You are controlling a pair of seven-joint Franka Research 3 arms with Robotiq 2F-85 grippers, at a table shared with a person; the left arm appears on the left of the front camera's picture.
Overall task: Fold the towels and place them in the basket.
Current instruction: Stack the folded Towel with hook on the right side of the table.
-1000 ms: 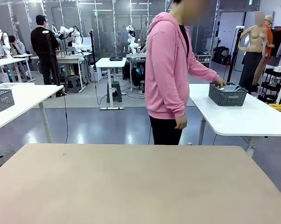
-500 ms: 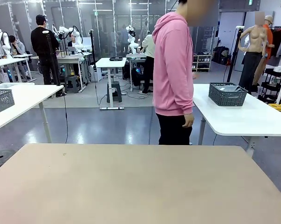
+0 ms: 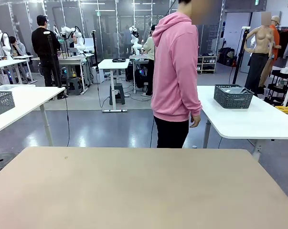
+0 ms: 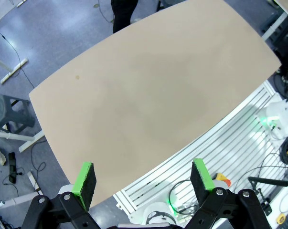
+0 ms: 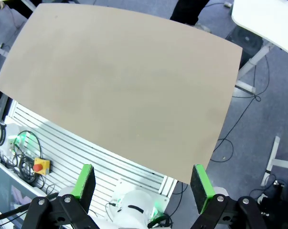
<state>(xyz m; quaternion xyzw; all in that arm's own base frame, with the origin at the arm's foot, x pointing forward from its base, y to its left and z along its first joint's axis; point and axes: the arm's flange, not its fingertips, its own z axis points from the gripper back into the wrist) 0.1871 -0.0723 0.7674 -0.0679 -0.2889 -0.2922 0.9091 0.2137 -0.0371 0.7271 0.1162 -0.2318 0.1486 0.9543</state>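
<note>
**Both arms parked high, jaws wide, towels not yet on the work table**

L gripper [image 4: 143, 180]: green pads spread wide, nothing btwn them, looking down from well above the tan table [image 4: 148, 90]. R gripper [image 5: 143, 182]: same, wide apart, empty, hanging over the robot-side edge of the table.

Task things: basket [image 3: 233, 97], dark grey mesh, sits on the white side table [image 3: 249, 119] at picture right, well apart from the tan table. Pale blue-grey cloth shows in the basket's top, prob. the towels [image 3: 236, 90]; can't tell how many or how folded. Person in a pink hoodie [image 3: 176, 67] stands btwn the tan table and the side table, hand [image 3: 195, 121] hanging by the hip, holding nothing.

Step in hand, as I judge it: waiting for the towels to reach the table. To do it well: keep both arms high and clear, jaws wide, so the person can lay cloth flat w/o bumping anything. Once the cloth is down, go for the corners, one gripper per corner, low and square to the edge.

Views: front view gives the person, basket, side table. Wrist views give the tan top from above, plus the rail frame and cables [image 5: 24, 157] at the robot's base, and an e-stop button [image 5: 40, 166].
</note>
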